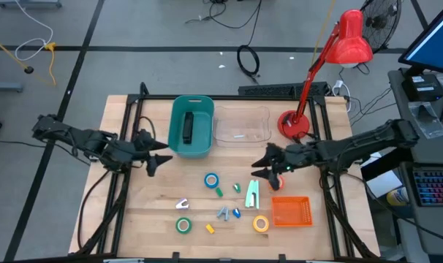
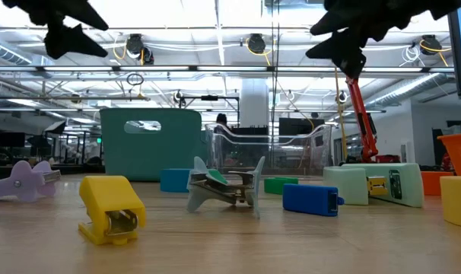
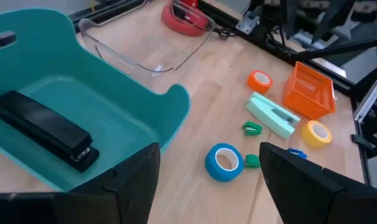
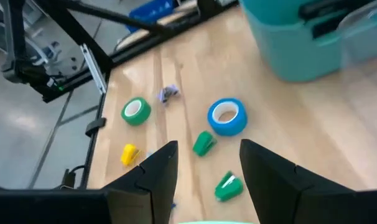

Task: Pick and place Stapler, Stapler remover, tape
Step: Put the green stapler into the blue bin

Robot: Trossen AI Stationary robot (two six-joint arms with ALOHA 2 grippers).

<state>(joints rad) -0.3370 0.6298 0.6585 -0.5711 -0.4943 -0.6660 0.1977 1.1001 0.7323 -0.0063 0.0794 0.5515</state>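
Both our jaws hang open and empty above the surface (image 1: 134,219). The blue tape roll (image 1: 211,180) lies mid-surface: light, stiff, likely slippery; we'd pinch across its rim.

The wooden bench (image 1: 134,212) carries a teal bin (image 1: 191,127), a clear tray (image 1: 243,126), a red lamp base (image 1: 294,125) and an orange basket (image 1: 290,212). Scattered between them lie blue tape (image 1: 211,180), green tape (image 1: 183,225), yellow tape (image 1: 261,223), a mint stapler (image 1: 251,193) and small staple removers.
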